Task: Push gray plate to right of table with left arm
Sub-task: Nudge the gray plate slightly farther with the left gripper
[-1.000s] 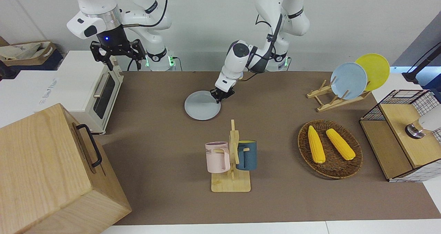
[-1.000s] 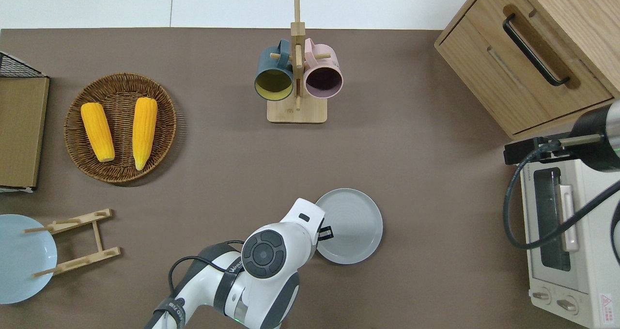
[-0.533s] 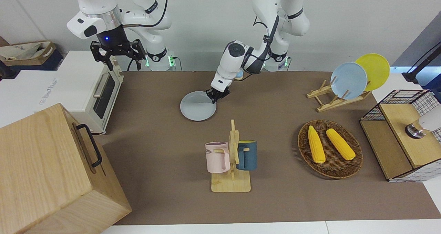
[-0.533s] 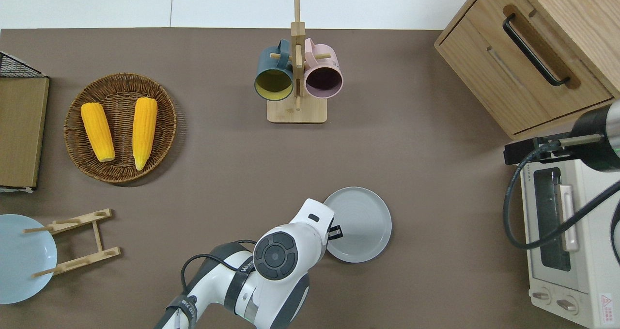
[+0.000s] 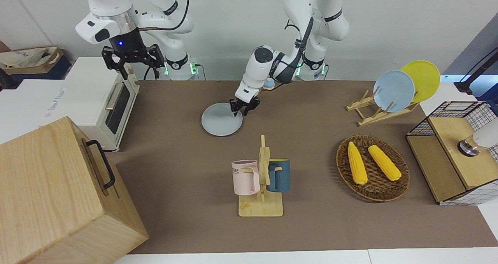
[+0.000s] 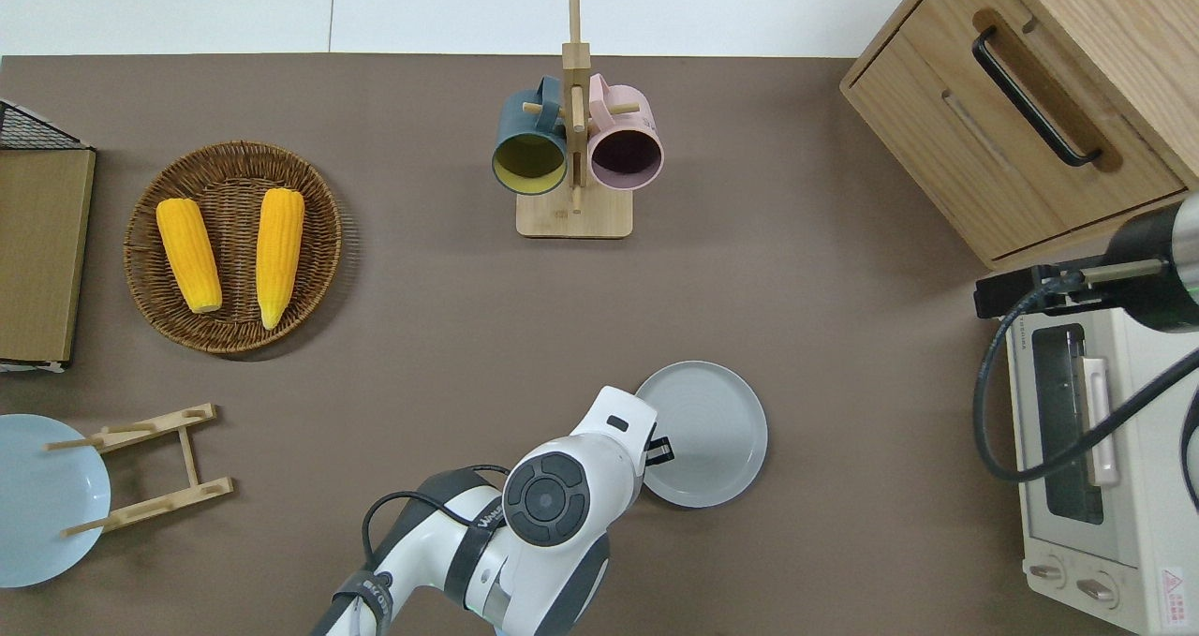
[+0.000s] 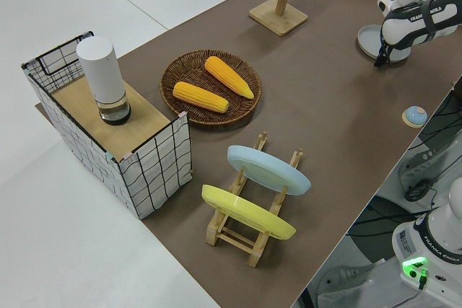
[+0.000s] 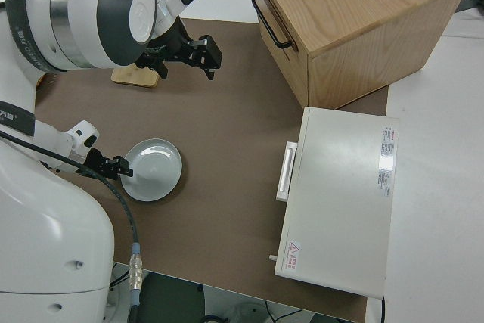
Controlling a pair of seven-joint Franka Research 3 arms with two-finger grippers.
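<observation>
The gray plate [image 5: 221, 120] [image 6: 709, 435] [image 8: 155, 169] lies flat on the brown table [image 5: 175, 147], nearer to the robots than the mug rack. My left gripper [image 5: 241, 111] [image 8: 119, 166] is down at the plate's rim on the side toward the left arm's end of the table. Its fingers [image 6: 658, 450] stand apart, one just inside the rim, with nothing held between them. The wrist hides most of them in the overhead view. My right gripper [image 5: 132, 60] is parked with its fingers spread.
A white toaster oven [image 5: 111, 100] and a wooden cabinet [image 5: 58, 194] stand at the right arm's end. The mug rack [image 5: 261, 178] is mid-table. A corn basket [image 5: 372, 166], a plate rack [image 5: 389, 95] and a wire crate [image 5: 459, 151] fill the left arm's end.
The left gripper has slid toward the right arm's end of the table, and the gray plate has moved that way along with it. The right arm has not moved.
</observation>
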